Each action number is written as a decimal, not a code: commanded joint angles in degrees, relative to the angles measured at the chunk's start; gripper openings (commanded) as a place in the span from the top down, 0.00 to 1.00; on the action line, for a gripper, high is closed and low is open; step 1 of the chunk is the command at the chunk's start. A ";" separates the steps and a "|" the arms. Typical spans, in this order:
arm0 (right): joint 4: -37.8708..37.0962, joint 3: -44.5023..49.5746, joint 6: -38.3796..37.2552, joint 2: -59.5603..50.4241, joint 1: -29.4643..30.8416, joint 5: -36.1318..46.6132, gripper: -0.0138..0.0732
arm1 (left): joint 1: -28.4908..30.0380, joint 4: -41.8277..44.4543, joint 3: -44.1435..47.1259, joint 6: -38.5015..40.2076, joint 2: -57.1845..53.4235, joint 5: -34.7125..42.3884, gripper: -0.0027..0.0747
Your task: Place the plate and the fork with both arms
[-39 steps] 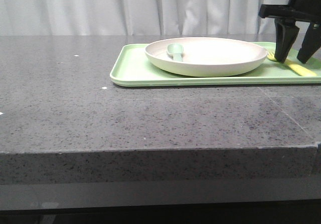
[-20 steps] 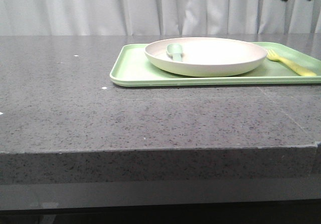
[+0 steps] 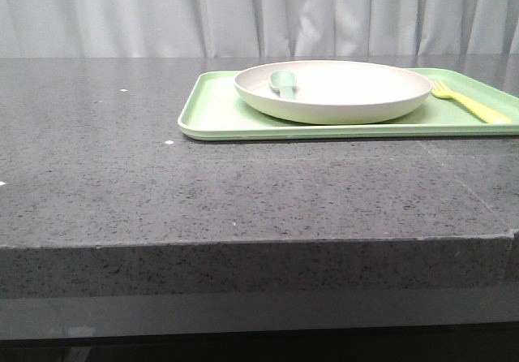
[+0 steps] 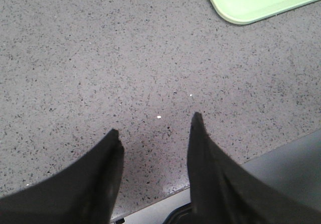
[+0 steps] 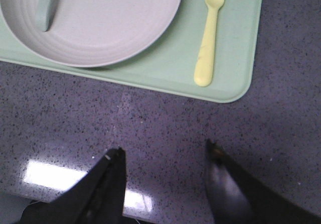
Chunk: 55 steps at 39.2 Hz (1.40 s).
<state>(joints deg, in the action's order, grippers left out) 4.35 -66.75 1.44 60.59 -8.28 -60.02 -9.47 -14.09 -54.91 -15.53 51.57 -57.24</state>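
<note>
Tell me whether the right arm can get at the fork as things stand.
Probably yes. The fork lies alone on the tray, beside the plate, with nothing over it. The right claw hangs open above bare table just short of the tray edge.

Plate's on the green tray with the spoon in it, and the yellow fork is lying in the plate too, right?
Not quite. The fork lies on the tray beside the plate, not in it; the right wrist view shows this. The spoon is in the plate.
</note>
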 commanded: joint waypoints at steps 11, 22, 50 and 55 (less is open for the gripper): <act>-0.59 14.92 0.59 -19.38 0.05 15.31 0.39 | 0.12 -0.97 -1.50 0.15 -0.31 3.09 0.57; -1.07 21.36 0.59 -27.12 0.05 19.73 0.39 | 0.12 -0.97 -1.50 0.15 -0.31 3.09 0.57; -1.07 22.67 0.59 -27.13 0.05 19.01 0.92 | 0.12 -0.85 -1.50 1.56 -0.31 4.94 0.99; -1.01 22.67 0.59 -27.13 0.05 19.06 0.92 | 0.12 0.25 -1.50 5.04 -0.31 6.93 0.99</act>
<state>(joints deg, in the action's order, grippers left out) 3.68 -42.54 1.67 33.46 -8.28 -44.80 -9.47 -13.68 -54.91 -13.09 51.57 -54.97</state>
